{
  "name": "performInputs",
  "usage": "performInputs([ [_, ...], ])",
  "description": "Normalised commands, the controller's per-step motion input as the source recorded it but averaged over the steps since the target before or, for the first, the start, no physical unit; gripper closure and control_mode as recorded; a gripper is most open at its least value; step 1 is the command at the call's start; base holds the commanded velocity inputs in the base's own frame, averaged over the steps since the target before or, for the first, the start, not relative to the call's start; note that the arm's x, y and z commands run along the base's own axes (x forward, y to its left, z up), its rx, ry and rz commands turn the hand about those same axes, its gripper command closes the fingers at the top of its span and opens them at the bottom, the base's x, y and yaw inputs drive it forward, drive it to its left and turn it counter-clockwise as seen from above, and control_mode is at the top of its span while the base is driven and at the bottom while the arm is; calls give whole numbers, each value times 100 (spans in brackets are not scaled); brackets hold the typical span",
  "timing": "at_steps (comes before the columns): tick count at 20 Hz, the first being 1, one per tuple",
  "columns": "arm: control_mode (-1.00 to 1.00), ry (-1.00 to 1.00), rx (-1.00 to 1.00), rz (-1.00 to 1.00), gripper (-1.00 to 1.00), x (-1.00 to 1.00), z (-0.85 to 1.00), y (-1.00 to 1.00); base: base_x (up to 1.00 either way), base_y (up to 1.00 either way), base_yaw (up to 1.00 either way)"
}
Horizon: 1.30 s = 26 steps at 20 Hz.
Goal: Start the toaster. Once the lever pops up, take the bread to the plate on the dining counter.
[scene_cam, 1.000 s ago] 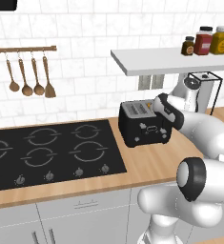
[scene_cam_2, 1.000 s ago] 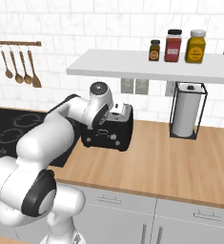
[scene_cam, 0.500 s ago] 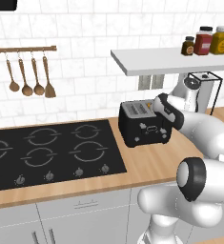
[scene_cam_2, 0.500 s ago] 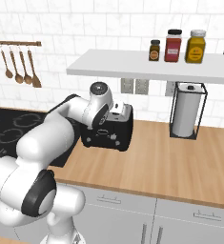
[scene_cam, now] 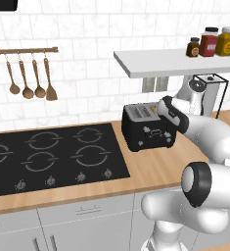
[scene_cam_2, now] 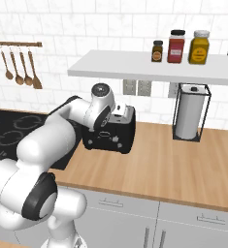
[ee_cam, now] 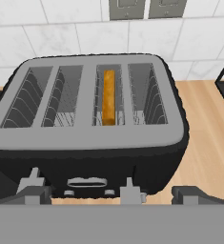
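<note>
gripper point(ee_cam: 111, 193) spread wide and holding nothing, poised at the near front edge of the toaster point(ee_cam: 89, 124), looking down over its top. toaster black with silver top, standing on the wooden table point(scene_cam: 155, 171) just right of the black cooktop point(scene_cam: 53, 157), under the white wall shelf point(scene_cam_2: 149, 68). bread point(ee_cam: 108, 97) standing on edge deep in the third slot from the left, other slots bare. two levers point(ee_cam: 127, 190) low on the front face, close under the gripper. judged the first step: starting the toaster, already done. next, calls for waiting still until the lever pops up, then taking the bread.
</note>
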Motion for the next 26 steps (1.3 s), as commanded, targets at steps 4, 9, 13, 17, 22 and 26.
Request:
performInputs([
  [4, -100, 0, 0, 0, -100, 0, 0, 0, 0, 0, 0],
  [9, -100, 0, 0, 0, -100, 0, 0, 0, 0, 0, 0],
  [13, -100, 0, 0, 0, -100, 0, 0, 0, 0, 0, 0],
  [17, -100, 0, 0, 0, -100, 0, 0, 0, 0, 0, 0],
  [22, -100, 0, 0, 0, -100, 0, 0, 0, 0, 0, 0],
  [26, -100, 0, 0, 0, -100, 0, 0, 0, 0, 0, 0],
])
